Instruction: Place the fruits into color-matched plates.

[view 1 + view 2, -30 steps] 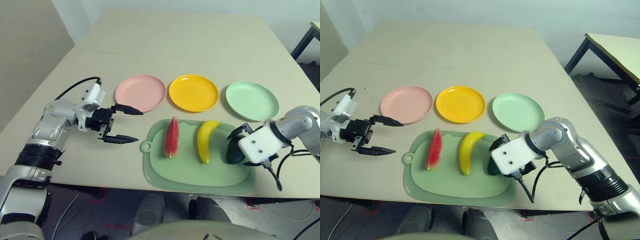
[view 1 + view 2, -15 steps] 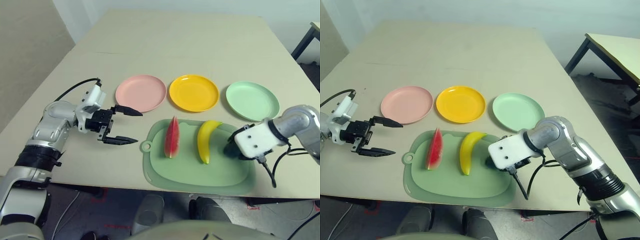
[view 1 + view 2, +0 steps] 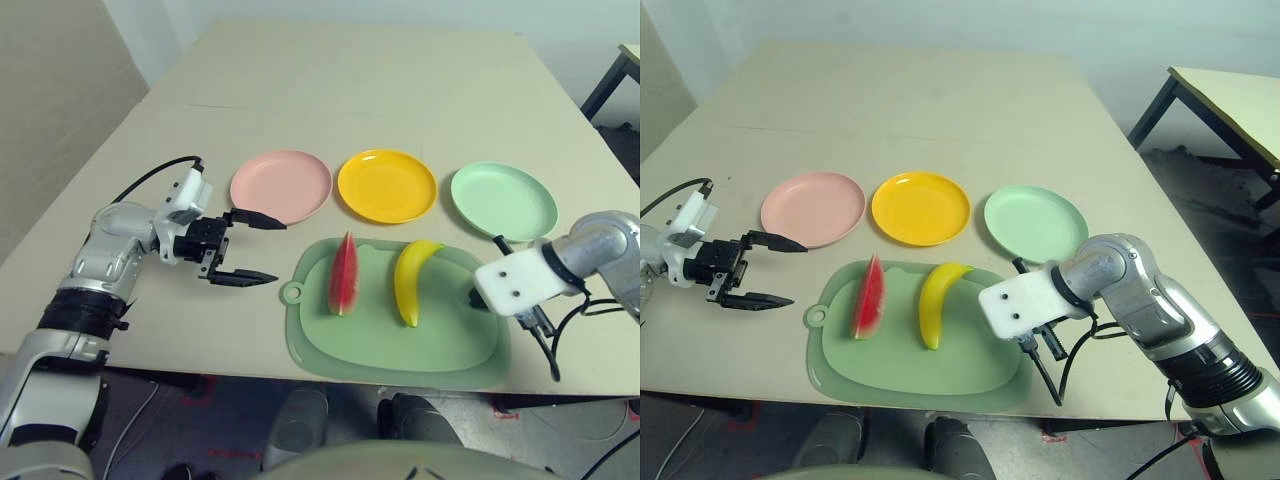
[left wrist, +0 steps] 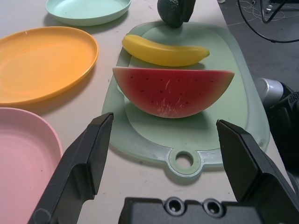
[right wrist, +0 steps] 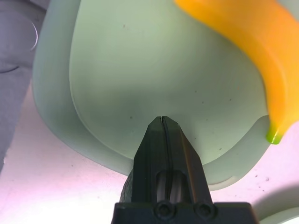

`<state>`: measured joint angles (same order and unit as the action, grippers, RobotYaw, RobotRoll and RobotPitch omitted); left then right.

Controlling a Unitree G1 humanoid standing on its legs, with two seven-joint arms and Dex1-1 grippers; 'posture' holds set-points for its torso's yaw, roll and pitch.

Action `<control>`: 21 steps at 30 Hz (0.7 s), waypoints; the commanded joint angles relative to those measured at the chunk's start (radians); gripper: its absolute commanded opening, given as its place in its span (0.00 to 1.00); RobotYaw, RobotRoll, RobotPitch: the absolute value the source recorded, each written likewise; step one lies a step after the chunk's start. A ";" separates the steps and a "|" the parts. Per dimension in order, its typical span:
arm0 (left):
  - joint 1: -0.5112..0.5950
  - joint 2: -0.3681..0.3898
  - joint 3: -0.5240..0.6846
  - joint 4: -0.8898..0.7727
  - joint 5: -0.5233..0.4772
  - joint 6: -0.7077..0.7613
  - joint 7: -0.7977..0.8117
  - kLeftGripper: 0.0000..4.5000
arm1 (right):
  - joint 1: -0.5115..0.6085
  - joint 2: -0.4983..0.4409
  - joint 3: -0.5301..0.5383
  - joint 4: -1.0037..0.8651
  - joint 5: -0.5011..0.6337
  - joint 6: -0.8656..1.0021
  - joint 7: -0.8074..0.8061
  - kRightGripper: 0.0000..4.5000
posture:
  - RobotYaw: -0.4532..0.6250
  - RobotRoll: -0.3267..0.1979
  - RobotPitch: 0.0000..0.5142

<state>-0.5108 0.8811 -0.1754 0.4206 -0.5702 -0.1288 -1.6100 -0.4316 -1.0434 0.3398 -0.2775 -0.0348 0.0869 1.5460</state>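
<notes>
On the table (image 3: 400, 90), in the head views, the red watermelon wedge with green rind (image 3: 343, 275) and the curved yellow toy banana (image 3: 412, 280) are seen lying side by side on the large rounded green cutting mat (image 3: 320, 350). The round pink plastic plate (image 3: 281, 186), the yellow-orange plate (image 3: 387, 186) and the mint green plate (image 3: 503, 202) are lined up beyond the mat, all three bare. At the mat's right end, where the dark green oval avocado was in plain sight a second ago, the spot is now covered by the right arm's white wrist housing. The left claw (image 3: 278, 252) is held level above the table left of the mat, its fingers spread wide, unchanged from a second ago.

From the left wrist view, the avocado (image 4: 174, 10) is made out at the far end of the mat, past the banana, with a black finger lying against it. Whether it is gripped cannot be told there.

From the right wrist view, the right claw (image 5: 161, 120) is shown pressed together, tip against tip, with nothing between the tips; a second ago it was open around the avocado. A dark shape sits beside the fingers' base, too unclear to name.

The closure is judged to have missed or squeezed out the avocado, so reopening and a fresh grasp are probably needed before the mint green plate can be served.
</notes>
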 commanded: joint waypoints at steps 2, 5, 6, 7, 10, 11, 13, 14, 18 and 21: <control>-0.001 -0.003 -0.004 0.029 0.012 -0.014 -0.004 1.00 | -0.056 -0.030 -0.037 -0.137 0.095 0.181 0.048 0.04 | 0.60 0.62 0.16; -0.007 -0.002 -0.008 0.044 0.012 -0.018 -0.004 1.00 | -0.104 -0.050 -0.057 -0.267 0.206 0.401 0.064 0.24 | 0.59 0.62 0.16; -0.009 -0.002 -0.011 0.047 0.012 -0.018 -0.004 1.00 | -0.126 -0.058 -0.067 -0.308 0.251 0.485 0.064 0.30 | 0.59 0.62 0.17; -0.014 -0.002 -0.016 0.053 0.012 -0.020 -0.004 1.00 | -0.156 -0.070 -0.081 -0.344 0.294 0.562 0.064 0.39 | 0.59 0.62 0.17; -0.024 -0.004 -0.025 0.063 0.013 -0.023 -0.004 1.00 | -0.196 -0.113 -0.099 -0.384 0.344 0.657 0.053 0.62 | 0.58 0.62 0.17; -0.027 -0.005 -0.027 0.065 0.013 -0.024 -0.004 1.00 | -0.193 -0.135 -0.103 -0.381 0.338 0.653 0.050 0.70 | 0.58 0.62 0.17; -0.033 -0.007 -0.034 0.068 0.012 -0.025 -0.004 1.00 | -0.152 -0.196 -0.116 -0.350 0.308 0.604 0.047 0.87 | 0.57 0.62 0.18; -0.036 -0.010 -0.037 0.070 0.012 -0.026 -0.004 1.00 | -0.122 -0.226 -0.122 -0.328 0.288 0.570 0.043 0.95 | 0.57 0.62 0.18; -0.046 -0.015 -0.060 0.081 0.012 -0.034 -0.004 1.00 | 0.002 -0.277 -0.125 -0.203 0.190 0.408 -0.019 0.99 | 0.56 0.62 0.19; -0.048 -0.014 -0.067 0.082 0.008 -0.036 -0.004 1.00 | 0.054 -0.272 -0.119 -0.102 0.120 0.315 -0.069 0.99 | 0.56 0.62 0.19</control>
<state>-0.5518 0.8671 -0.2250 0.4981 -0.5691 -0.1503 -1.6100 -0.3904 -1.3117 0.2197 -0.4183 0.1244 0.4491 1.5004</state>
